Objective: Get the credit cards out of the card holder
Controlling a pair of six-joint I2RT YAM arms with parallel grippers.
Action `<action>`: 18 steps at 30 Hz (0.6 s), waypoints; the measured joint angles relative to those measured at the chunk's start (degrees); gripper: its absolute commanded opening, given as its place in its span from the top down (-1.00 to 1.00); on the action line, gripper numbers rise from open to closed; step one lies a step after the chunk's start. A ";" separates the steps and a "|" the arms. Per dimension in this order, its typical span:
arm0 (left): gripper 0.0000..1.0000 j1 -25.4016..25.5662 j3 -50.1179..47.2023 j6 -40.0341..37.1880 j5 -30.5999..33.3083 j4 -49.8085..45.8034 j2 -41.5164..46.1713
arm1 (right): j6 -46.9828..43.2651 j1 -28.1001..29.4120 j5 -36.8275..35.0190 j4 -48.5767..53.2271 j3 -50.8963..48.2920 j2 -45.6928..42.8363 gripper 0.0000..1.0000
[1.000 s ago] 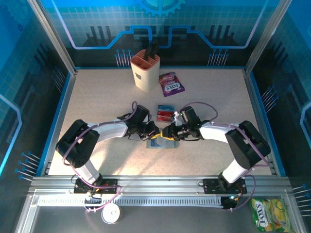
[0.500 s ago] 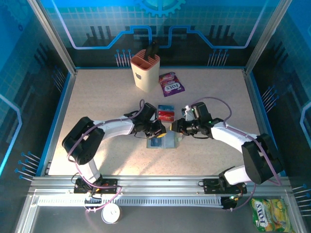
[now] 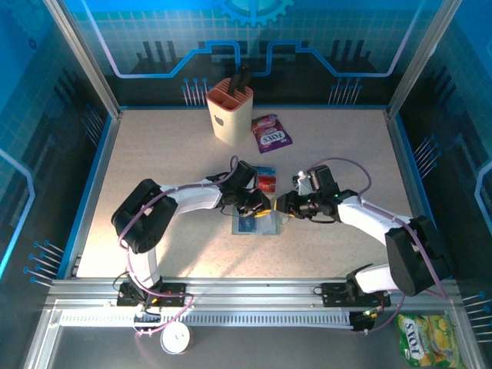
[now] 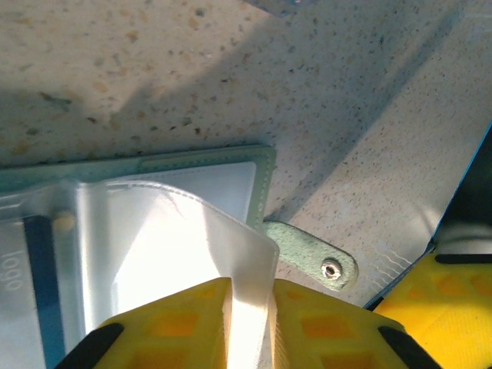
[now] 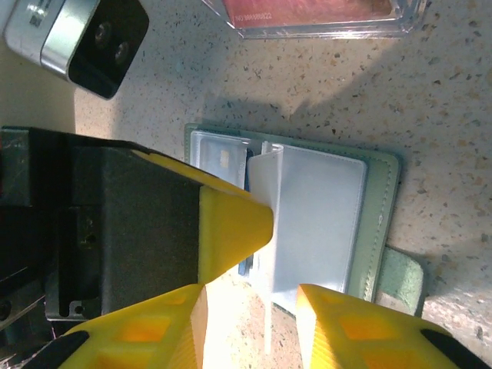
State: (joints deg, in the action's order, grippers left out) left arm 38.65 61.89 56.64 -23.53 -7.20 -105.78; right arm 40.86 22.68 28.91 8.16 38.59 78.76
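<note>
The left arm [image 3: 181, 204] reaches rightward from its base to the middle of the table [image 3: 154, 154]. There the left gripper [image 3: 259, 206] meets the far edge of the card holder [image 3: 258, 225], which lies open and flat between the 2 grippers. In the left wrist view its 2 yellow fingers [image 4: 181, 323] stand narrow, nipping 1 clear sleeve [image 4: 250, 307] of the holder and lifting it off the grey-green cover [image 4: 265, 181]. The snap tab [image 4: 323, 265] lies flat beside them. From above, something blue [image 3: 247, 225] shows through the holder's left pocket. Just behind the holder, farther from the arm bases, the credit cards [image 3: 265, 181] already out lie together, red with 1 blue, apart from both grippers. The right wrist view catches a red one under clear plastic [image 5: 323, 11]. Farther back stand a beige slotted cup [image 3: 229, 114] and a purple-and-white candy packet [image 3: 271, 132]. To the right, the right gripper [image 3: 283, 206] faces the left one. Its fingers [image 5: 154, 330] are partly spread, and the raised sleeve's edge [image 5: 267, 231] stands in the gap between them. Whether either finger touches it cannot be told.
</note>
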 measured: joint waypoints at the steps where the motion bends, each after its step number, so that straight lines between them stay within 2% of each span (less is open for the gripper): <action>1: 0.54 0.00 0.48 0.00 -0.17 -0.07 -0.22 | 0.00 -0.04 0.00 0.04 -0.02 -0.24 0.25; 11: 0.53 -0.02 4.66 -1.73 -0.33 -3.96 -1.22 | 0.00 -0.39 0.11 1.01 0.42 -0.46 0.26; 18: 0.53 -1.73 4.50 -2.71 -0.39 -4.46 -0.48 | 0.24 0.04 0.22 1.31 2.62 2.58 0.27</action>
State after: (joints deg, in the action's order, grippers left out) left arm 36.93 66.39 53.93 -23.92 -11.66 -106.26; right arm 41.10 22.72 29.12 9.47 41.21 81.34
